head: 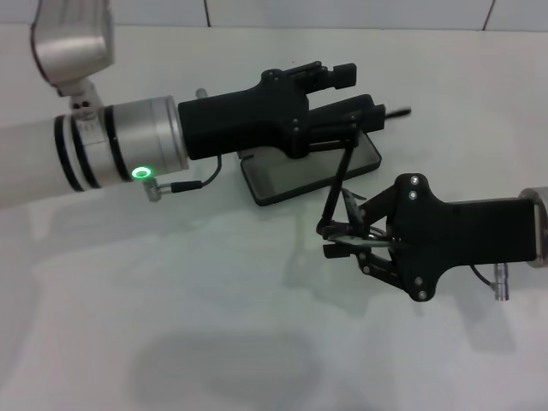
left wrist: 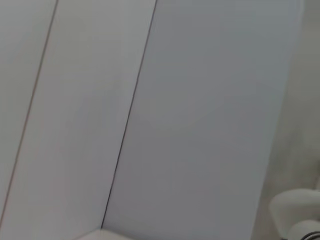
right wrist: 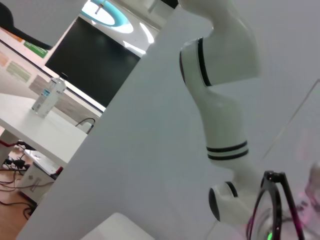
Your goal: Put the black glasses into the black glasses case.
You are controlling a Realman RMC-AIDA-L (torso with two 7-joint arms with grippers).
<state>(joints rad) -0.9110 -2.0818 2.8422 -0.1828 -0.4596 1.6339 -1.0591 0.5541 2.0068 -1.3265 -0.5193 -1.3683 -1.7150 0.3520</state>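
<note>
1. While the white table (head: 214,342) carries everything, the left arm (head: 94,145) reaches across it from the left, the largest thing in the head view.
2. Its left gripper (head: 364,94) hovers over the black glasses case (head: 282,175), fingers spread apart, one above the far edge and one over the open tray.
3. Lying open near the table's middle, the case shows its grey lining.
4. Coming from the right, the right gripper (head: 338,240) pinches the black glasses (head: 342,184), held just beside the case's near right corner, one temple slanting up toward the case.
</note>
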